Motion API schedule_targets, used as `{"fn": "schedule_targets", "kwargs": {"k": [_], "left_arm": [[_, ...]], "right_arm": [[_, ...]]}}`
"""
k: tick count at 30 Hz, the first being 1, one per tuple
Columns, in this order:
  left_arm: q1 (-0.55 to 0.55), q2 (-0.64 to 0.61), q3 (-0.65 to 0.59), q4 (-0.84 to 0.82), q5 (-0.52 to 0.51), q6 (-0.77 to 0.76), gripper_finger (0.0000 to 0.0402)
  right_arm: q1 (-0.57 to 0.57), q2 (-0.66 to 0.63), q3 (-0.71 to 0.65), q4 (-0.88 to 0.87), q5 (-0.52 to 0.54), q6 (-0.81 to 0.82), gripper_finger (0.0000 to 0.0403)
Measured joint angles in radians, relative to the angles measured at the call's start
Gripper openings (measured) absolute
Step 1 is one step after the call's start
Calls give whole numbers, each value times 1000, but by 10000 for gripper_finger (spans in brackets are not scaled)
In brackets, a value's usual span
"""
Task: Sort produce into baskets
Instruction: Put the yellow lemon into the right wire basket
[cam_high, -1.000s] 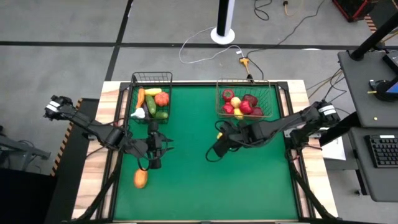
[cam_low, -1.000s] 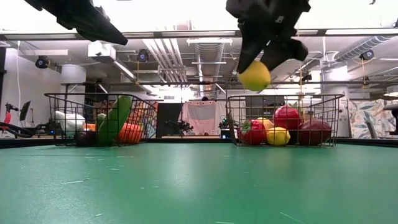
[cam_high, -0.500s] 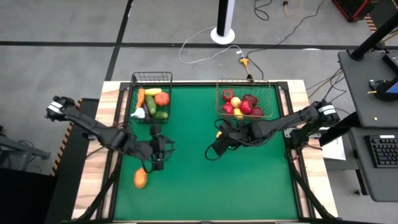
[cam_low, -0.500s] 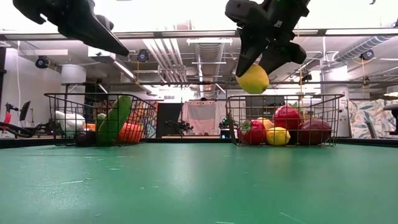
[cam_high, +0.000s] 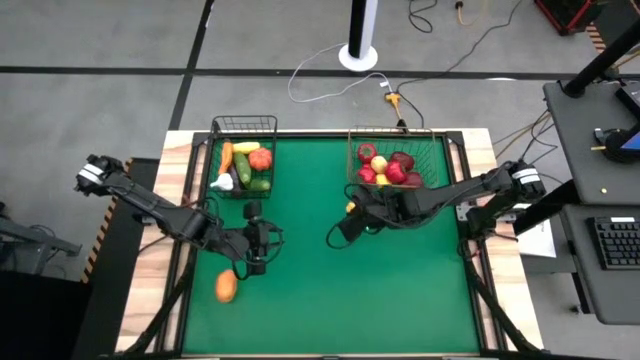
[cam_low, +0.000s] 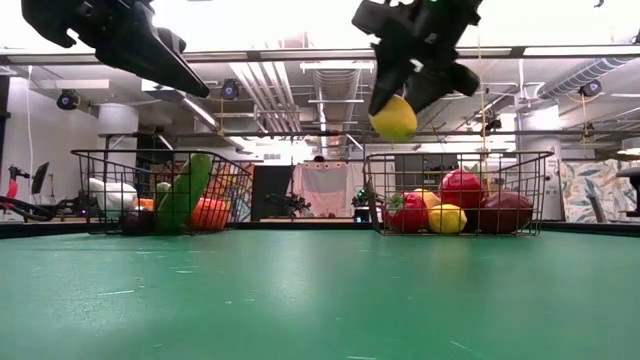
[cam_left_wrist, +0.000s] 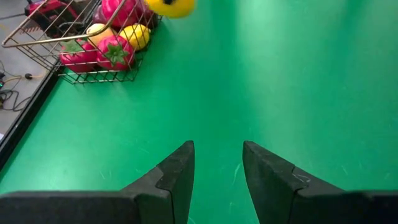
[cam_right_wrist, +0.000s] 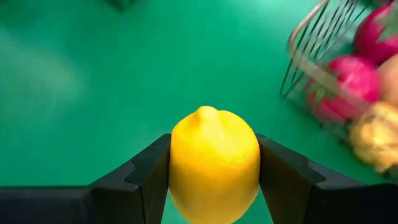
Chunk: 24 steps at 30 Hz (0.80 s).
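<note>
My right gripper is clamped on a yellow lemon, one finger on each flank so the fruit sits square between them and cannot roll out. In the top-down picture it hangs above the green mat, just at seven o'clock of the wider basket, and the level camera shows the lemon well above that basket's rim. I judge I hold it this high so it can pass over the wire wall rather than knock against it. The basket already holds red fruit and a yellow one, so the lemon belongs there; what is left is a short carry toward one o'clock and a release over the pile.

My left gripper hovers over bare mat with its fingers a little apart and nothing between them. From above it sits at about six o'clock of the narrower basket, which holds the cucumbers, an orange piece, a tomato-like red one and white garlic. One orange vegetable lies loose on the mat at about seven o'clock of that hand, close by. I take it as the left hand's next pick, which would explain why the hand waits high and ready beside it.
</note>
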Motion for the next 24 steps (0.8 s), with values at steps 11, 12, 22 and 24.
{"fn": "schedule_targets", "kwargs": {"k": [11, 12, 22, 24], "left_arm": [[0, 1, 0, 4, 0, -6, 120], [0, 1, 0, 4, 0, -8, 120], [0, 1, 0, 4, 0, -11, 120], [0, 1, 0, 4, 0, -12, 120]], "right_arm": [[-325, -1, 133, -157, 11, -121, 201], [-369, -1, 132, -185, 11, -126, 201], [-629, 1, 32, -206, -49, -222, 201], [-629, 1, 27, -196, -27, -227, 201]]}}
